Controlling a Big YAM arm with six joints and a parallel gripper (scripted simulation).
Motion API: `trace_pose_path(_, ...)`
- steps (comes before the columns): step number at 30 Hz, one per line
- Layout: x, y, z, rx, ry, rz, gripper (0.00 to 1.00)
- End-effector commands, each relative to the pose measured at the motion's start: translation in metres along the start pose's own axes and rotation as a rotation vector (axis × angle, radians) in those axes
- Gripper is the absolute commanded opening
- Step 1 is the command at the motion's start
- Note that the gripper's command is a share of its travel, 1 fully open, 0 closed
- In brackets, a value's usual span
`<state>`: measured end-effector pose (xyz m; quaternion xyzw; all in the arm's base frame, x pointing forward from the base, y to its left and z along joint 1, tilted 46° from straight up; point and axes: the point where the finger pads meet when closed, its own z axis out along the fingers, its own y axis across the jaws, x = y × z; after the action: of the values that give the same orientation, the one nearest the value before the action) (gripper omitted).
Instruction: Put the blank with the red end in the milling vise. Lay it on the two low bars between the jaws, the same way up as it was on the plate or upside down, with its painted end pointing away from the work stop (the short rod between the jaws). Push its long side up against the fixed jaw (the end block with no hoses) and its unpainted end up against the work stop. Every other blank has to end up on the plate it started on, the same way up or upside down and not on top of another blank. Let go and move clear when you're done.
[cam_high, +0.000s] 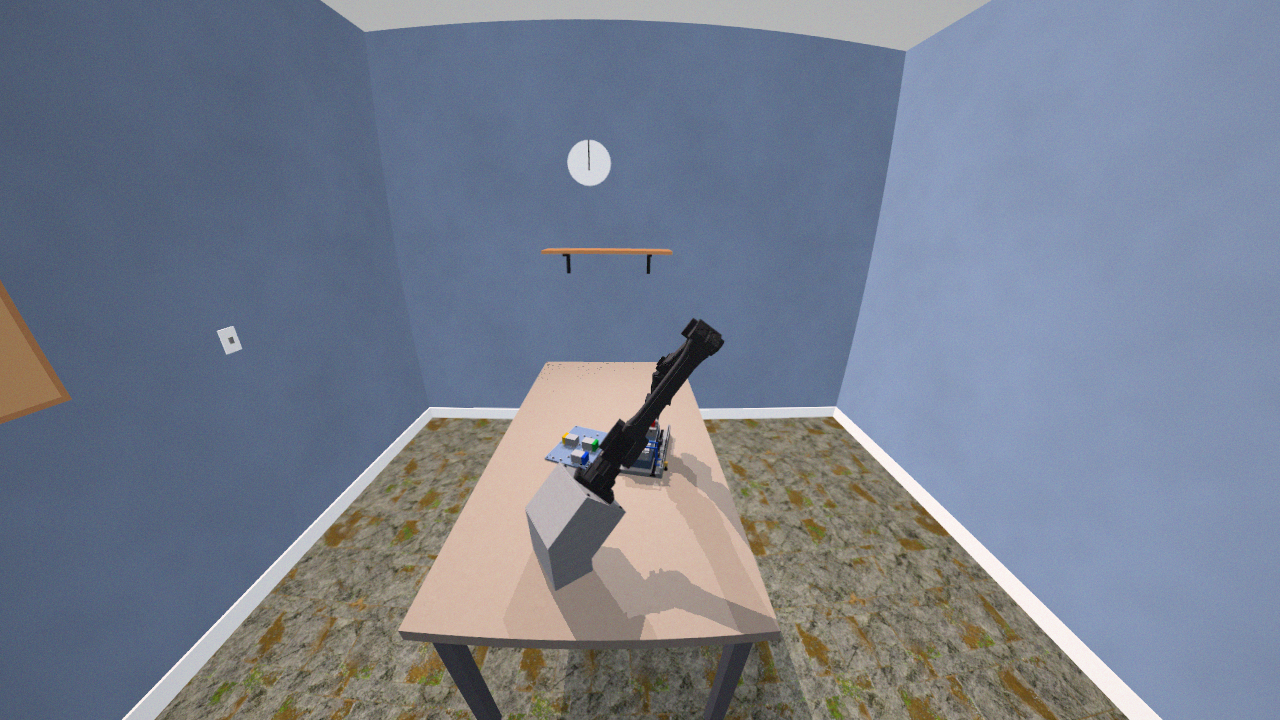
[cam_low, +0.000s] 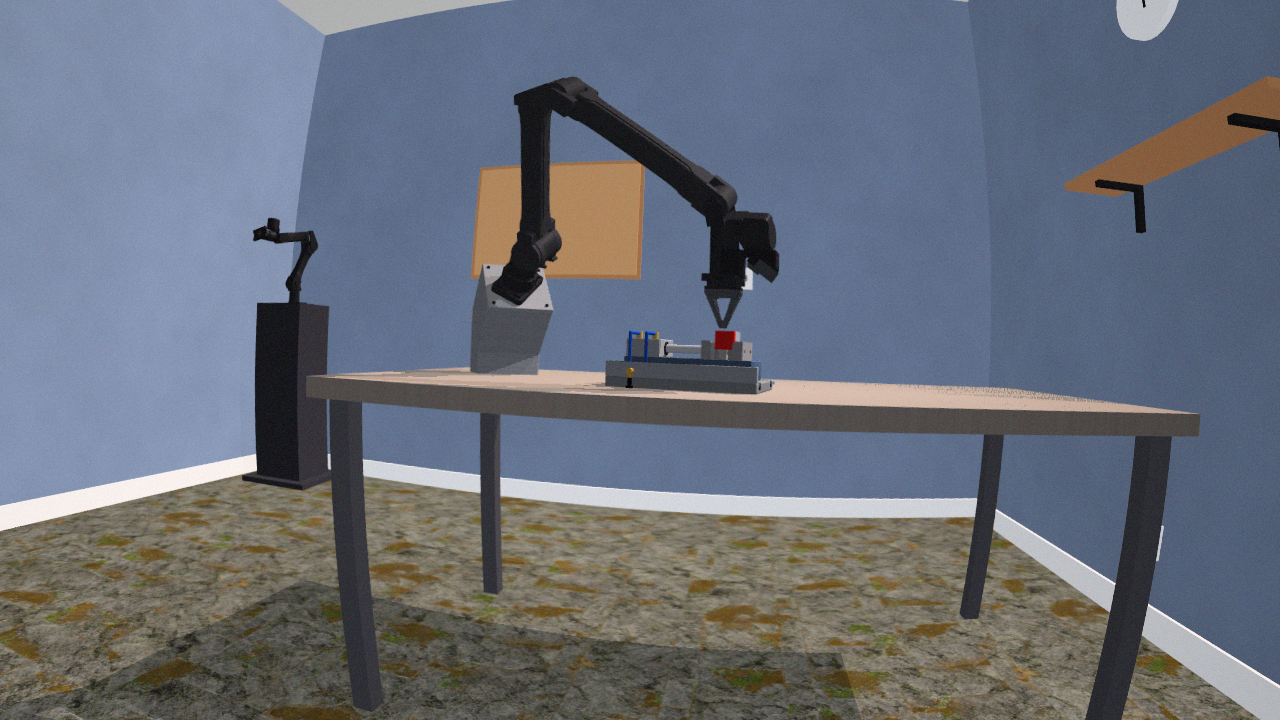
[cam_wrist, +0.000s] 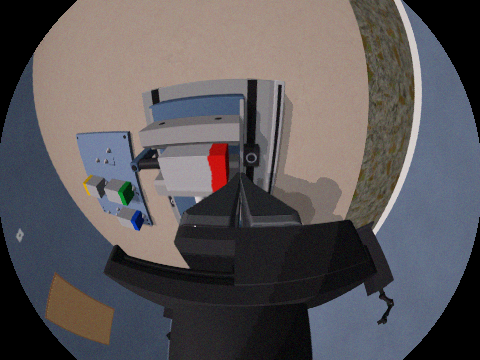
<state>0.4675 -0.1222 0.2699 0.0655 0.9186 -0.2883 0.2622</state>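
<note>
Red-ended blank (cam_high: 653, 424) (cam_low: 725, 340) (cam_wrist: 192, 168) sits in the vise (cam_high: 646, 471) (cam_low: 684, 372) (cam_wrist: 195, 131), painted end toward three o'clock in my wrist view; my claw (cam_low: 723, 325) (cam_wrist: 240, 179) is closed on nothing, final seating unconfirmed.

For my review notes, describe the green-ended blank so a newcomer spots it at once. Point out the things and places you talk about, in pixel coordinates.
On the wooden table (cam_high: 501, 537) (cam_wrist: 200, 50), find the flat blue plate (cam_high: 561, 453) (cam_wrist: 90, 145) beside the milling vise (cam_wrist: 190, 131). It carries three small grey blocks with painted ends. Yours is the one with the green end (cam_high: 589, 443) (cam_wrist: 119, 191), between the yellow-ended and blue-ended ones.
</note>
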Motion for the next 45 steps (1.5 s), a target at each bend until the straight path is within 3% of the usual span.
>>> trace_pose_path(1, -0.0005, -0.0030, -0.0039, 0.000, -0.014, -0.001, 0.00)
trace_pose_path(45, -0.0042, -0.0042, -0.0023, 0.001, -0.010, -0.002, 0.00)
